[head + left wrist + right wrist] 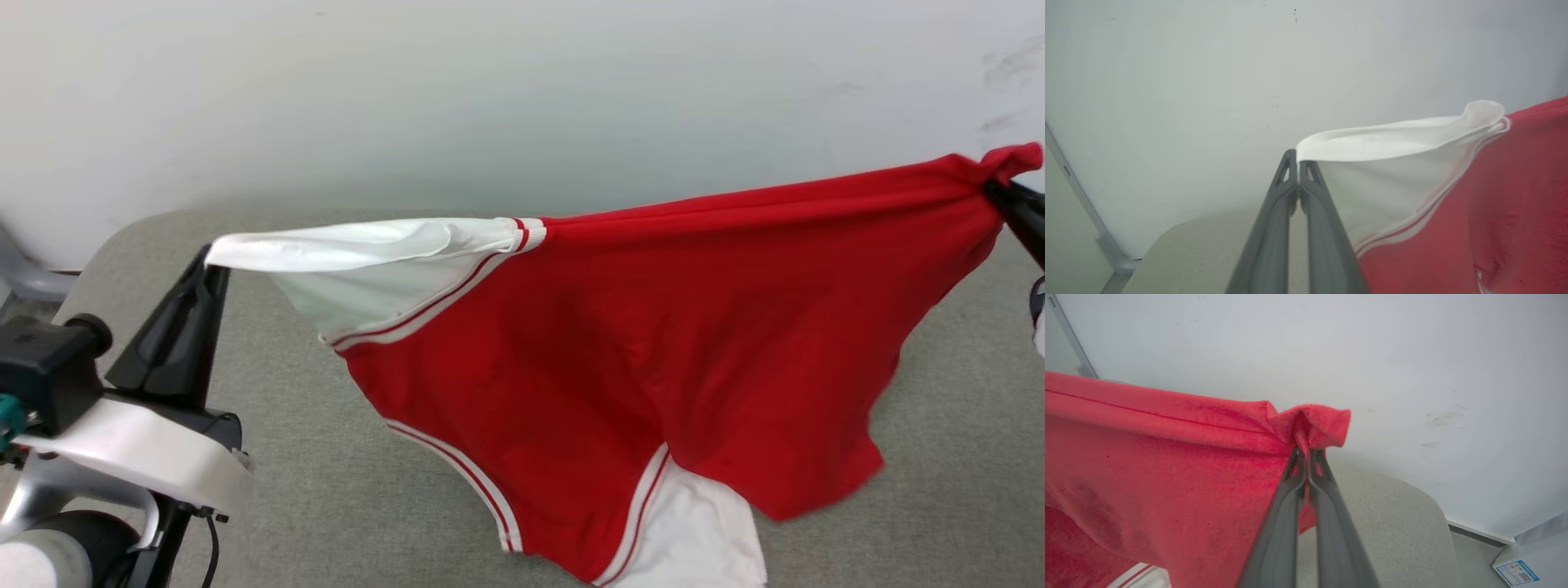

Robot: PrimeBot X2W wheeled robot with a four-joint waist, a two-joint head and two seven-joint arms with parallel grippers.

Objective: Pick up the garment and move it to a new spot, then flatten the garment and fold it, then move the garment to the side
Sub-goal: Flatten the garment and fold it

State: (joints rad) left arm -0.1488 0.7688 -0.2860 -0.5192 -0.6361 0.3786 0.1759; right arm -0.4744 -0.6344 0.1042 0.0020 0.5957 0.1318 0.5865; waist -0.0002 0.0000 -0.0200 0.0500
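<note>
Head view shows the red T-shirt [620, 343] stretched in the air between both grippers, above the grey fabric surface [326, 490]. The left gripper [211, 263] has its fingers pressed together on the tip of the upper white sleeve [359, 253]. The right gripper [998, 189] is clamped tight on a bunched red corner [1012, 159]. The lower white sleeve [702, 531] hangs lowest.
</note>
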